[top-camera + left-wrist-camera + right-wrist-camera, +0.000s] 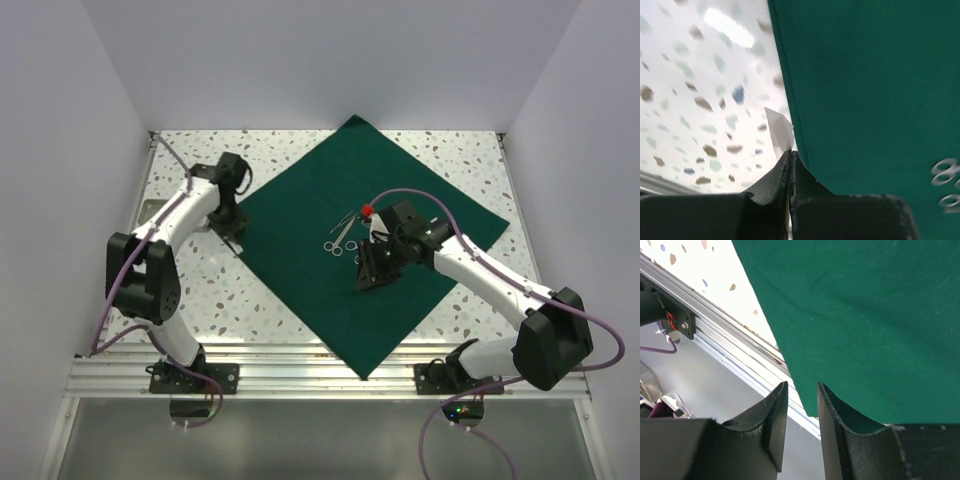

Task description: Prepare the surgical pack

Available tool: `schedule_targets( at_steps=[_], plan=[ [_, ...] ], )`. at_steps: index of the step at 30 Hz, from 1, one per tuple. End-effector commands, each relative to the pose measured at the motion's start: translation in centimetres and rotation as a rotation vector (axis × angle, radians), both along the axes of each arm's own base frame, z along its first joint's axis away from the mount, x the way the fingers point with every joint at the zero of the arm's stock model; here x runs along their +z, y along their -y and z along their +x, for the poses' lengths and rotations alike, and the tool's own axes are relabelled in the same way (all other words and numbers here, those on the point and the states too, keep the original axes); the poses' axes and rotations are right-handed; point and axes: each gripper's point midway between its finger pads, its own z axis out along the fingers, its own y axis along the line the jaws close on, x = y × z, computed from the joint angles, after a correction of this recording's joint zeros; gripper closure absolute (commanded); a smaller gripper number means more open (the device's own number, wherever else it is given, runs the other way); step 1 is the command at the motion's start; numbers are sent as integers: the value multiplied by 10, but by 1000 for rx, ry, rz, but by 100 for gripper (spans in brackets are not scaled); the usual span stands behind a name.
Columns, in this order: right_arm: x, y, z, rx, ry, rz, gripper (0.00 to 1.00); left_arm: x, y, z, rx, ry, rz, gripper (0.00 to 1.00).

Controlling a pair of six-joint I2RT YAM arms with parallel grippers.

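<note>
The dark green cloth drape (370, 260) lies flat as a diamond on the speckled table; it also fills much of the left wrist view (875, 90) and the right wrist view (865, 315). Thin silver scissor-like instruments (343, 235) lie near its middle, and their ring handles show in the left wrist view (945, 175). My left gripper (236, 238) (790, 152) sits at the drape's left edge, shut on a small white gauze square (779, 130). My right gripper (369, 278) (801, 385) hovers over the drape just right of the instruments, open and empty.
An aluminium rail (300, 365) (735, 340) runs along the table's near edge, and the drape's near corner (810, 410) hangs over it. White walls close in the left, right and back sides. A purple cable arcs above the right wrist.
</note>
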Motion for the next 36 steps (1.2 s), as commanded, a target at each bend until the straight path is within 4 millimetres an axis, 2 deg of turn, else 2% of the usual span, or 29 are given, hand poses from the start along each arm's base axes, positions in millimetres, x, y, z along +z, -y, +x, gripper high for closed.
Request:
schedule_targets(
  at_steps=[1,2,3,4,5,6,7,10,12,13,17,21,23,25,30,32,35,36],
  plan=[
    [13,-6,11,33,48,13,66,20,-56,37,95,46,65,100],
    [13,-6,12,36,47,11,66,26,-78,57,152,80,59,100],
    [16,-7,14,37,55,13,66,27,-89,67,182,90,58,100],
    [16,-7,17,35,56,10,66,19,-112,74,243,59,57,100],
    [16,-7,17,35,50,11,66,29,-123,91,271,96,31,100],
    [20,-9,21,33,54,18,66,29,-132,99,294,100,19,100],
    [20,-6,23,27,49,18,66,30,-154,113,345,110,15,100],
    [23,-5,33,10,34,32,66,20,-186,127,425,97,6,100],
    [24,-1,43,-18,18,46,66,12,-196,127,473,77,-17,100],
    [25,-2,44,-19,9,62,66,6,-207,127,508,79,-21,100],
    [25,10,60,-65,4,60,66,-8,-225,135,570,113,-81,100],
    [27,31,80,-129,38,17,66,-25,-238,142,601,94,-95,100],
    [25,38,89,-159,33,8,66,-26,-239,151,595,111,-118,100],
    [20,48,99,-201,29,-2,66,-31,-242,157,596,116,-122,94],
    [19,66,123,-277,58,-34,66,-45,-247,170,582,123,-169,93],
    [16,74,130,-296,55,-72,66,-45,-244,172,567,117,-190,86],
    [10,103,143,-392,62,-172,66,-44,-240,164,555,100,-199,69],
    [8,120,148,-442,71,-219,66,-41,-236,160,544,110,-201,58]
  ],
)
